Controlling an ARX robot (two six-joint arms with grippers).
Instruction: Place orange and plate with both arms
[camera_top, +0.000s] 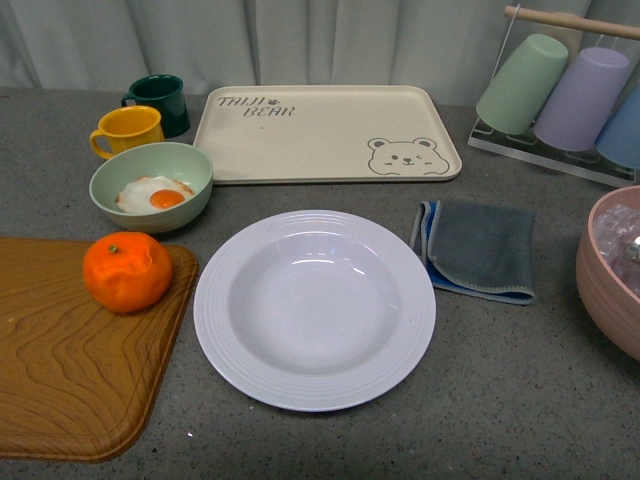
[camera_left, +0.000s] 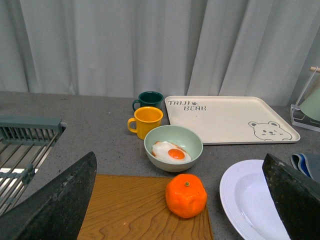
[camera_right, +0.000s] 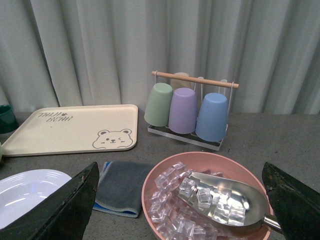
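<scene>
Jaws wide apart on the left gripper, nothing between them, and it's the same on the right gripper: spread and empty. On the grey table, the brown wood-grain tray lies nearest, at the front left. The orange sits on its far right corner, stem dot up. Just beside it, not touching, is the white plate, empty, dead centre. At the right edge there's a pink bowl full of ice cubes with a metal scoop lying in them. A folded grey cloth lies just right of the plate's far rim. Behind the orange stands a pale green bowl holding a fried egg. Further back are a yellow mug, a dark green mug and the beige bear tray. Far right, a cup rack holds its cups.
</scene>
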